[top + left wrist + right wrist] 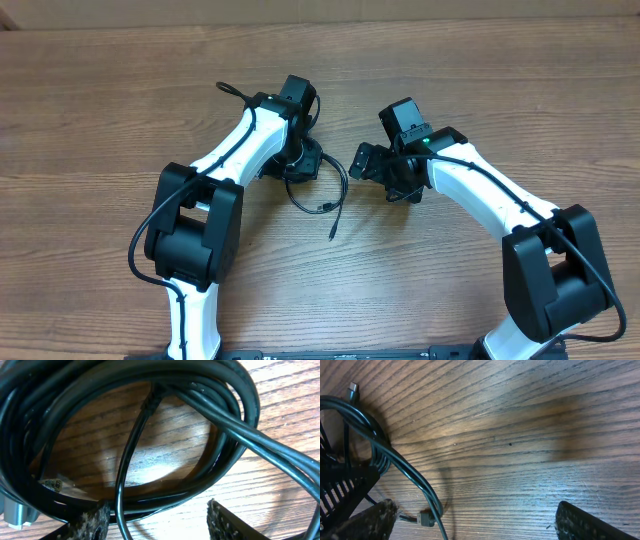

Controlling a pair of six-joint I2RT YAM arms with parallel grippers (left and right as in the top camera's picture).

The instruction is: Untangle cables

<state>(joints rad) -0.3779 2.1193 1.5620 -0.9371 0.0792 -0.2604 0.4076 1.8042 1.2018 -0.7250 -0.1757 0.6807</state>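
The cables (322, 187) lie as a black coil mid-table, one loose end (331, 233) trailing toward the front. My left gripper (296, 163) is down over the coil's left part. In the left wrist view the coiled cables (220, 465) fill the frame. The left gripper (157, 522) is open, and one thin cord (120, 505) runs between its fingers close to the left finger (92, 522). My right gripper (372, 163) sits just right of the coil, and in its wrist view the right gripper (480, 522) is open wide over bare wood. Cable strands (405, 470) and a small plug (425, 519) lie by its left finger.
A silvery plug (353, 387) rests on the wood at the coil's far edge, and another metal plug (17, 512) shows at the left. Thick black wires run along both white arms (225, 155). The wooden table (480, 80) stretches around.
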